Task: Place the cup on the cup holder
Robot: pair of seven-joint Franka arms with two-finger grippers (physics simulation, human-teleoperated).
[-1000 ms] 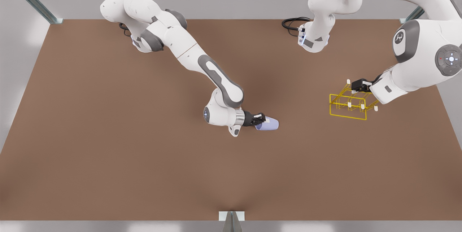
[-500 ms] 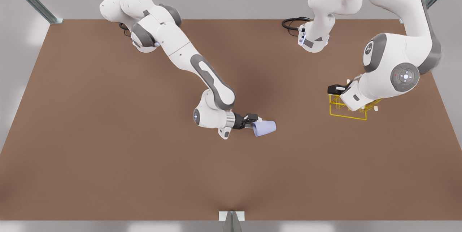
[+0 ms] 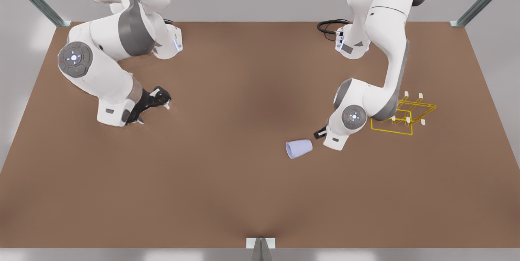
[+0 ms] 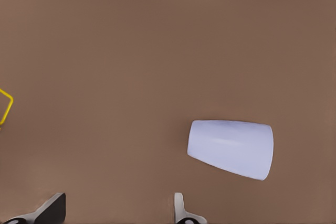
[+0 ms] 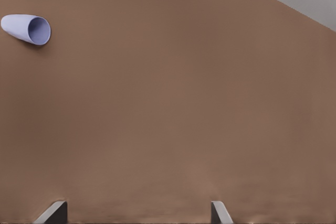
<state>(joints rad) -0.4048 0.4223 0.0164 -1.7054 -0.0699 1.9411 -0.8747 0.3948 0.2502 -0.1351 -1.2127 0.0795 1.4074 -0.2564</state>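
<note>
Cup lying on its side on the table, not yet gripped.

Nearest to the camera we see the cup on its side on the brown table, with its mouth toward the front view's left. Just beside it the left gripper hovers with its fingers spread apart and holding nothing. Behind that arm stands the cup holder, well apart from the cup. Farther, on the front view's left, the right gripper waits, also spread and empty. We judge that the grasp comes next: the left gripper must straddle the cup and close.
</note>
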